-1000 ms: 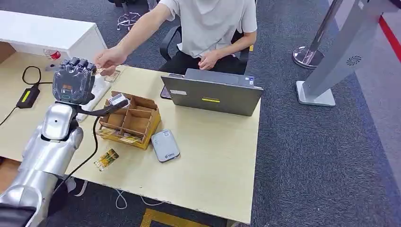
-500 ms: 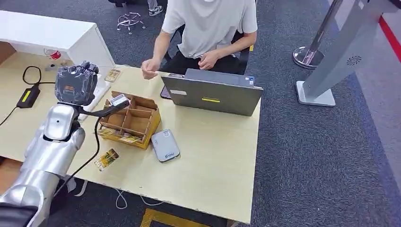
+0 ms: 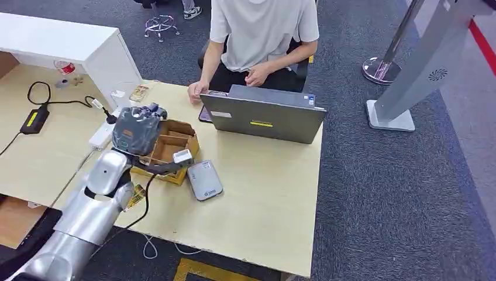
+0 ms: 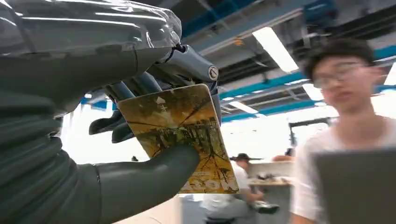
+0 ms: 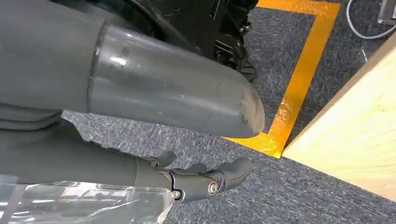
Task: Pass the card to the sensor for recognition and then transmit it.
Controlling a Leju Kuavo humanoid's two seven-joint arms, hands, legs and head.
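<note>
Far left on the pale wooden table [image 3: 263, 193]: a black power adapter [image 3: 33, 119] with its looped cable, then a white power strip [image 3: 102, 133] near the white cabinet [image 3: 70, 44]. Next along, the left hand [image 3: 137, 129] raised over the cardboard organizer box [image 3: 175, 146], its silver arm rising from the lower left corner. In the left wrist view, thumb [image 4: 149, 179] pressed against the face of the card [image 4: 180, 135], darker fingers behind it, so clamped on the card; yellow-brown print with a tree pattern, held upright, facing a blurred seated person [image 4: 348, 116]. On the table beside the forearm, just below the box, another yellowish card [image 3: 136, 196] partly hidden by the arm; one more small card [image 3: 139, 92] at the far edge by the cabinet. Just right of the box, touching or nearly touching its corner, the grey-white card sensor [image 3: 204, 180] lying flat. Farther right and back, a grey laptop [image 3: 263, 117] open toward the person in a light shirt [image 3: 263, 29], one of whose hands rests at the table edge by the laptop's corner. Far right, on grey carpet, a slanted grey kiosk stand [image 3: 421, 64]. Right hand [image 5: 196, 179] hanging low beside the table edge over carpet and yellow floor tape [image 5: 299, 74]; fingers loosely curved and apart, holding nothing.
</note>
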